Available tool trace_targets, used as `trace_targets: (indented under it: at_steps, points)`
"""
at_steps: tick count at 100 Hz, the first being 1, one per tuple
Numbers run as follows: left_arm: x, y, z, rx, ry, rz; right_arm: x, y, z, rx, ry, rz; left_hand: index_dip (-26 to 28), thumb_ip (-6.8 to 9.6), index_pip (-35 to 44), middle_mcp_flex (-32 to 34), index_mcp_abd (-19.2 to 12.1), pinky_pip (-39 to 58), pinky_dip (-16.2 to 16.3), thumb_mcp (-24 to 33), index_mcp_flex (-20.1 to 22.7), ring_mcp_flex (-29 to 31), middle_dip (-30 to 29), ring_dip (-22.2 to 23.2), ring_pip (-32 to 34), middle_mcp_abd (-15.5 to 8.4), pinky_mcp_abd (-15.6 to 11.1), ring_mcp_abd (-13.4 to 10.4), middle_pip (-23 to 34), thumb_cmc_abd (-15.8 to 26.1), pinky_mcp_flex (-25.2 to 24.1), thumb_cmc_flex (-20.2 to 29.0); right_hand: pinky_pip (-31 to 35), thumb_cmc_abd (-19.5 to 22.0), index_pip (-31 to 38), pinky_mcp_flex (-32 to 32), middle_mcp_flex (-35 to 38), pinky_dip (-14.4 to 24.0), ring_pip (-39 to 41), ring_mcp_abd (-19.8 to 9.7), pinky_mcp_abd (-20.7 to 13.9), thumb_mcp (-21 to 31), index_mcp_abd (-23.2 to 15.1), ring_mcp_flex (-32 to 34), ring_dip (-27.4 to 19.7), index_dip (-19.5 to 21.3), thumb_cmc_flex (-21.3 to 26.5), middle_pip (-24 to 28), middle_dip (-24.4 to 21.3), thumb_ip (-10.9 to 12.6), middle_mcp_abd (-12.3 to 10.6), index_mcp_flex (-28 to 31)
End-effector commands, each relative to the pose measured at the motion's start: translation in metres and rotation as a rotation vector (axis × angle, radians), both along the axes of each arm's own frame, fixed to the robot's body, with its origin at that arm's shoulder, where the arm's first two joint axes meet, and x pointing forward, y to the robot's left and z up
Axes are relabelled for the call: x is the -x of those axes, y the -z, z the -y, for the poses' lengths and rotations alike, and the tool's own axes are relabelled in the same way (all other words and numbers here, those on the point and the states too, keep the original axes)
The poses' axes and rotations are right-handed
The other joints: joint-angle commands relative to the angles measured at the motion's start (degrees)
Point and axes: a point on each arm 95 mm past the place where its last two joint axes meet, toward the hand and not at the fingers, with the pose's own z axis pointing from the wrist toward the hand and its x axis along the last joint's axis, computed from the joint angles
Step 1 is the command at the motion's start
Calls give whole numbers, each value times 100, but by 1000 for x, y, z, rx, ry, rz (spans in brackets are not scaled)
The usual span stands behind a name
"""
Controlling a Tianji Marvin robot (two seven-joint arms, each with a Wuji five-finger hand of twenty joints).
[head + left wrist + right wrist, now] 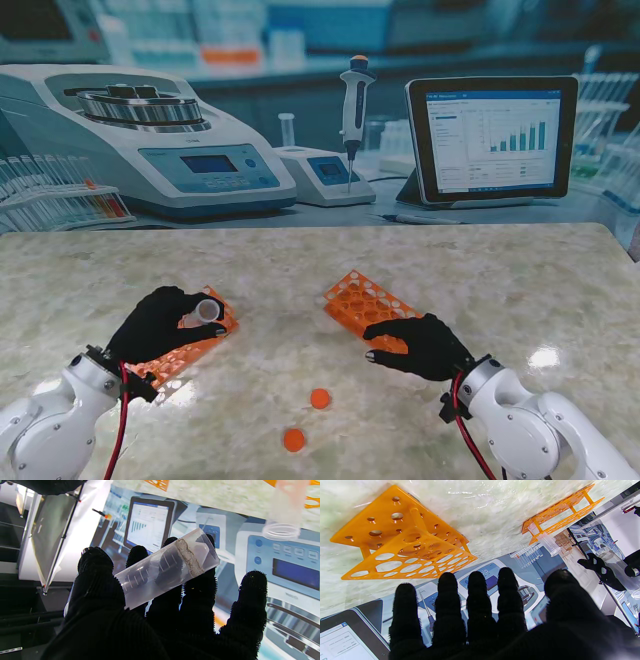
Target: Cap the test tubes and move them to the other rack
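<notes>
Two orange caps (306,419) lie low at centre; left hand (160,322) fingers clamp a clear tube (203,312), right hand (420,345) fingers spread, empty.

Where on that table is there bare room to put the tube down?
The wide stretch right of the right rack is bare, as is the strip beyond both racks. Between the left rack and right rack is open too; nearer to me, two orange caps crowd it.

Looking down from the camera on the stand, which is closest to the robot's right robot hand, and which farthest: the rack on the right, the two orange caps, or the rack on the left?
From the right robot hand:
1. Right rack, just below its fingertips.
2. Orange cap toward the middle of the table, to its left.
3. Second orange cap, left again and nearer to me.
4. Left rack, far left, under the other hand.
</notes>
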Motion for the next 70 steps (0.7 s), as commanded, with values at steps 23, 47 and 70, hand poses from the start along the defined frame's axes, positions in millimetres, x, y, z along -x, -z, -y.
trace_targets:
  at_steps: [23,47,70]
  points:
    - [-6,-7,22,49,53,-23,3,2,-3,-6,-11,-7,-170,141,259,121,-423,1781,469,612,279,452,1841,1836,1895,-417,-136,-331,1726,765,1371,1034,-35,141,-28,-30,6,-2,-89,8,-20,-97,-5,-118,77,42,30,9,53,95,14,-93]
    - [-14,-3,38,104,78,-62,3,2,-4,-8,-13,-8,-679,212,353,-5,-99,4304,623,673,-14,700,2142,2524,2843,-512,-539,-363,1998,440,3058,1520,-29,142,-28,-22,9,2,-90,20,-22,-95,0,-122,77,43,31,10,53,95,24,-91]
    - [-21,2,52,164,96,-89,3,2,-4,-10,-15,-10,-832,313,495,90,157,7571,1935,779,-406,1476,1692,2676,3723,-359,-2296,-498,1776,-85,4268,1689,-27,146,-29,-19,10,4,-89,13,-19,-93,9,-121,76,42,33,11,53,96,24,-92]
